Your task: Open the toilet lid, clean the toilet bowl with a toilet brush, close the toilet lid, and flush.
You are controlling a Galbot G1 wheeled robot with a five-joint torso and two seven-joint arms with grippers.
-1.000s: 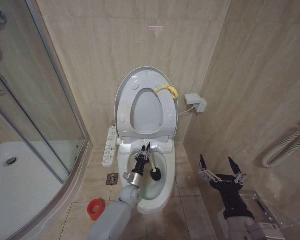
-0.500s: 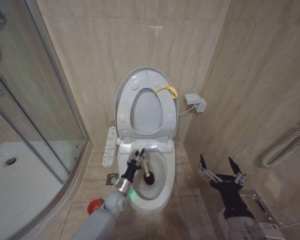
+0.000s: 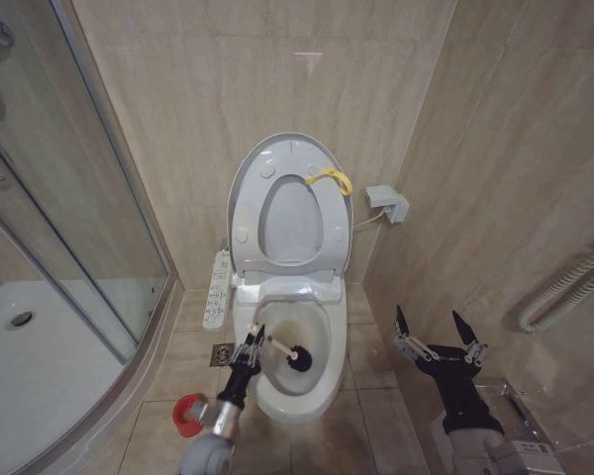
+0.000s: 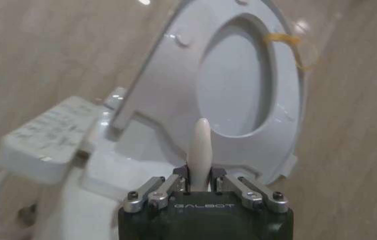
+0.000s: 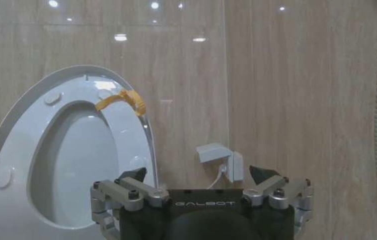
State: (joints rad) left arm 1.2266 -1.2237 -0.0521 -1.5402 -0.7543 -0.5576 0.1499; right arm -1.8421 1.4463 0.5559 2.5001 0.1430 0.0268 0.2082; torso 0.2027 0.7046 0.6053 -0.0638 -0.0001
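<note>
my left gripper (image 3: 247,348) is clamped on the brush (image 3: 283,352) handle at bowl (image 3: 317,381) left rim; handle runs right to head mid-bowl. right gripper (image 3: 438,332) wide open, empty, near right.

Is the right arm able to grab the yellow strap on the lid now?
Probably yes: the right end effector is open beside the toilet, and nothing stands between it and the strap on the raised lid.

To my left I see a glass shower enclosure (image 3: 69,198) over a white shower tray (image 3: 40,366). A floor drain (image 3: 222,354) sits in the beige tiles. A white wall box (image 3: 387,203) (cable attached) and a coiled hose (image 3: 564,287) hang on my right.
</note>
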